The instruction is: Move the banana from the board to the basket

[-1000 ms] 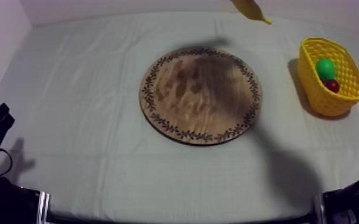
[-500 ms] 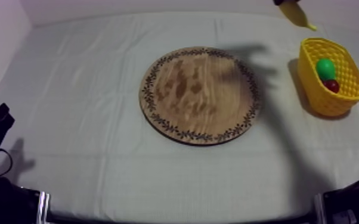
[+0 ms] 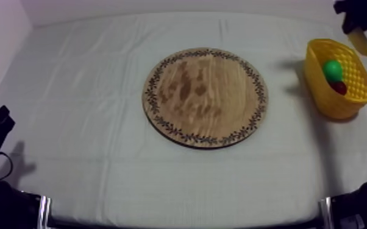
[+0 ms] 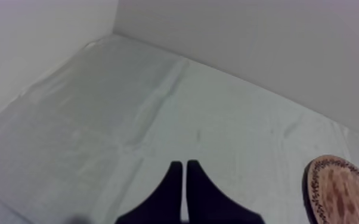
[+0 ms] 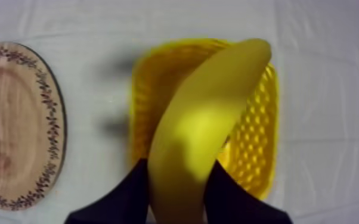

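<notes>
Right tool (image 5: 178, 170) is clamped on the banana (image 5: 212, 119), with one black finger (image 5: 131, 193) on each side of its near end. The banana is off the wooden board (image 5: 15, 125) and up in the air over the yellow basket (image 5: 262, 149). I see no contact between the two. In the right wrist view its free end lies over the basket's far rim.

In the top view my right arm comes in at the upper right. The banana points down and outward from the tool, above the basket's far corner.

The basket stands on the table (image 3: 70, 91) at the right side, upright, with a strip of cloth between it and the board. Inside it is a green fruit (image 3: 332, 69), with a small red fruit (image 3: 339, 88) just beside it, nearer the front. I can't tell whether they touch.

The board lies flat about mid-table, patterned rim all round.

Left tool (image 4: 185, 170) is narrow, its fingers lying together as a wedge with nothing between them. It sits low at the left side of the table, well apart from the board and basket. The left wrist view has grey-white cloth ahead of it and part of the board's rim off to one side.
</notes>
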### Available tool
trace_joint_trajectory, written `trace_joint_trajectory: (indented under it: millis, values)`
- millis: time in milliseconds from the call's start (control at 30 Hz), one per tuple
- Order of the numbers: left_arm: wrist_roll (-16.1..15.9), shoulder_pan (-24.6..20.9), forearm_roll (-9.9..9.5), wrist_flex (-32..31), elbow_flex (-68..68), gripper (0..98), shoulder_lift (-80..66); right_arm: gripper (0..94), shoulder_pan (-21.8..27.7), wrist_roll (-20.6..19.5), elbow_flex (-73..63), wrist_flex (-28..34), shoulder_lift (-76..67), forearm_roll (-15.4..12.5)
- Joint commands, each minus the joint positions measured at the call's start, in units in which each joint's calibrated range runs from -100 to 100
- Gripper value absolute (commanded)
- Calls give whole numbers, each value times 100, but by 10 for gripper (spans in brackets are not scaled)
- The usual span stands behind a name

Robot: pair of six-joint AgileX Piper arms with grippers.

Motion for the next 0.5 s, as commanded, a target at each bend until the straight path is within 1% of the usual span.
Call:
trace_joint_trajectory:
  millis: [0, 133, 233, 333, 467]
  values:
    - [-1, -2, 0, -2, -2, 1, 2, 204, 294, 74, 263, -61, -91, 28]
    - [2, -2, 0, -2, -2, 1, 2, 205, 576, 160, 547, -203, -184, 85]
    - [2, -2, 0, -2, -2, 1, 2, 205, 678, 181, 702, -303, -186, 108]
    - [1, -2, 0, -2, -2, 1, 2, 206, 675, 171, 796, -401, -93, 116]
    - [0, -2, 0, -2, -2, 1, 2, 207, 530, 96, 793, -592, 193, 128]
